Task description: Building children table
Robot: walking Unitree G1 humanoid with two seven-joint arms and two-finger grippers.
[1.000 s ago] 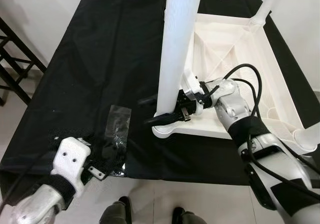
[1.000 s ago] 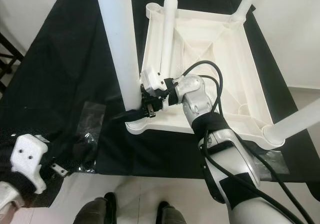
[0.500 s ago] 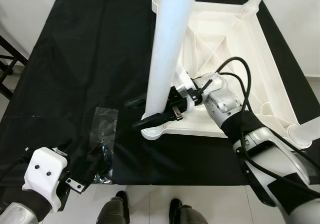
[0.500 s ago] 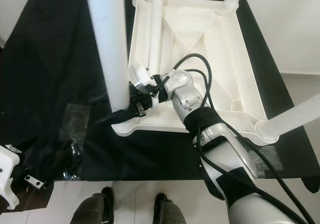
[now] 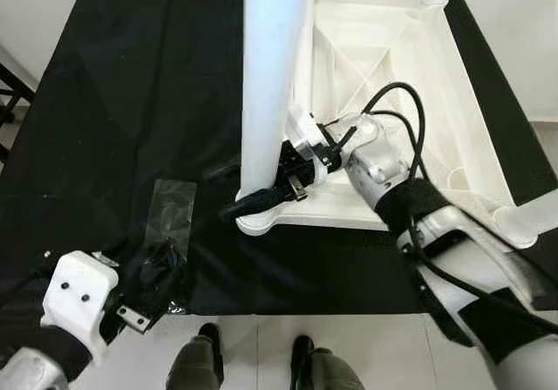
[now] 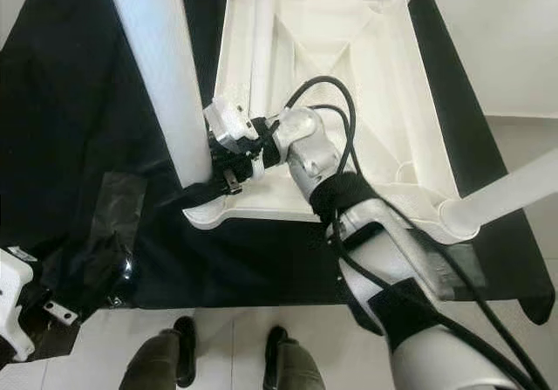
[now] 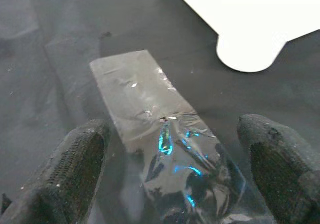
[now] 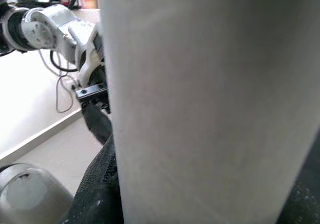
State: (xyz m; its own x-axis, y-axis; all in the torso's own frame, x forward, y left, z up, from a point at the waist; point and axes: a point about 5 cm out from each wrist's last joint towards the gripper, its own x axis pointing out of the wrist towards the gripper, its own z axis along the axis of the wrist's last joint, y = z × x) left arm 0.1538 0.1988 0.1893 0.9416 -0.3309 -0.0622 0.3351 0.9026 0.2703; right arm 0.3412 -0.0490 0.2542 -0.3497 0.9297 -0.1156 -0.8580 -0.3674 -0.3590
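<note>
Now your right gripper [image 5: 244,189], jaws still pinching the tall white plastic table leg [image 5: 266,85], holds it upright in the near corner socket of the upturned white plastic tabletop [image 5: 410,67]; seating looks close. Your left gripper [image 7: 170,174], jaws spread, has drawn back over a clear plastic tape strip.

Upturned table top [image 6: 384,85]: one
White legs [image 5: 270,76]: four
Clear plastic tape strips: two
Black cloth [image 5: 131,102]: one
Shoes [image 6: 183,342]: two
</note>
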